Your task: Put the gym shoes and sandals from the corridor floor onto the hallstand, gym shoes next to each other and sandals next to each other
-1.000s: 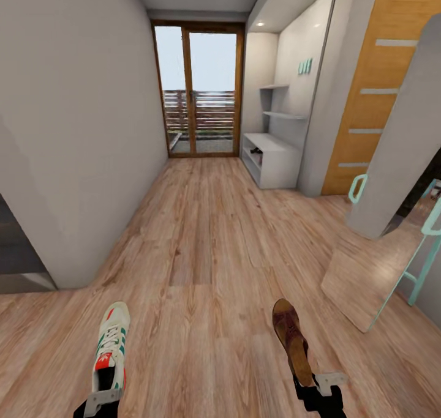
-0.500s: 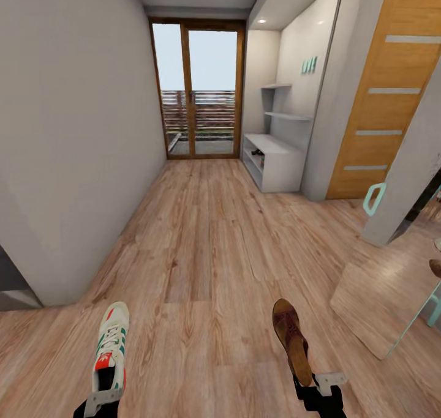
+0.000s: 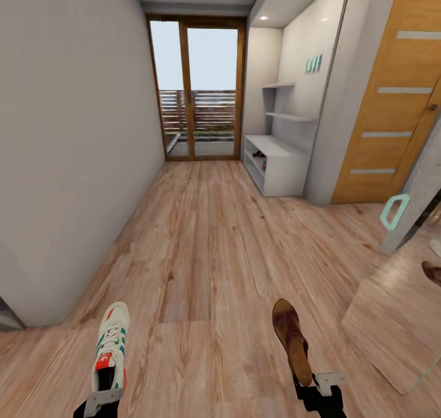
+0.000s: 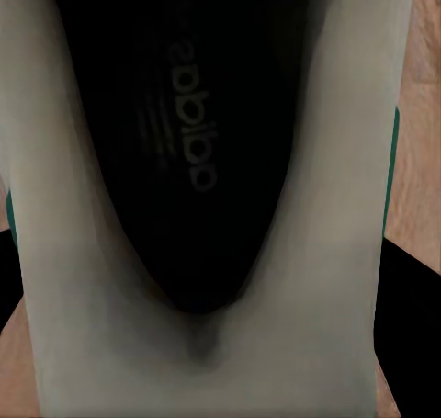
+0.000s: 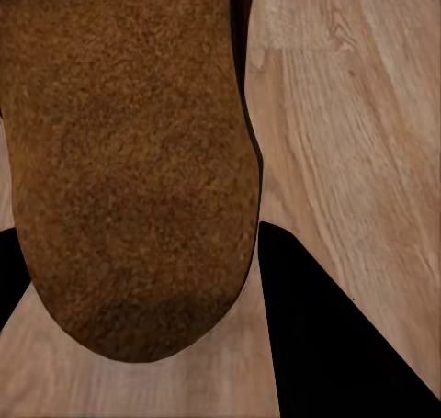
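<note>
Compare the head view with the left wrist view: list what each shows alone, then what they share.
Head view alone: a sandal held in the right claw, the white shoe rack down the corridor, a glass door.

Left wrist view alone: the sneaker's dark insole with lettering.

Both: the sneaker held in the left claw, and the wood floor.

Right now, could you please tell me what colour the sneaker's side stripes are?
Green, on the white gym shoe; the head view shows them best.
</note>
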`<state>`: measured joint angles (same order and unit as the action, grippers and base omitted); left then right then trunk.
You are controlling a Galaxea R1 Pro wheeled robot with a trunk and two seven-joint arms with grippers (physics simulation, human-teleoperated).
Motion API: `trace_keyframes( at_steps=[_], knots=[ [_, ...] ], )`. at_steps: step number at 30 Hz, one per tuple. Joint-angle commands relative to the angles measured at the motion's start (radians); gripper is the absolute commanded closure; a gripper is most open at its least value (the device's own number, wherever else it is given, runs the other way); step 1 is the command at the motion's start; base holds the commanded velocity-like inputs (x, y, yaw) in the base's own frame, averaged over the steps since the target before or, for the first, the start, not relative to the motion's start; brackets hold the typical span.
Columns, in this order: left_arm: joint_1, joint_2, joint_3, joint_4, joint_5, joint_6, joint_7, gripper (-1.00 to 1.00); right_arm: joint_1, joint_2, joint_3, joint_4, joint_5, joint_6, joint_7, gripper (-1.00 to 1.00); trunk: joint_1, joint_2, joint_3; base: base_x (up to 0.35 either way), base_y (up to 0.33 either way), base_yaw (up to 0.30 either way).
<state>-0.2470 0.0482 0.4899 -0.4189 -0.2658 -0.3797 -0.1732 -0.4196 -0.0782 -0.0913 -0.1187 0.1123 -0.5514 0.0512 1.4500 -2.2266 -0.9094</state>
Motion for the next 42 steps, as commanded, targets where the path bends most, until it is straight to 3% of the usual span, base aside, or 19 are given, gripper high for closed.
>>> trace_keyframes(
  at_steps=[1,42],
  knots=[
    [-0.001,-0.001,0.009,0.0,-0.007,-0.004,-0.007,1.0,-0.001,0.0,-0.01,0.001,0.006,-0.002,0.006,1.0,0.0,0.0,-0.001,0.337,0.0,0.0],
    [-0.001,-0.001,0.009,0.0,-0.008,-0.004,-0.007,1.0,-0.001,-0.002,-0.01,0.001,0.006,-0.002,0.006,1.0,0.0,0.0,-0.001,0.337,0.022,0.0]
  ],
)
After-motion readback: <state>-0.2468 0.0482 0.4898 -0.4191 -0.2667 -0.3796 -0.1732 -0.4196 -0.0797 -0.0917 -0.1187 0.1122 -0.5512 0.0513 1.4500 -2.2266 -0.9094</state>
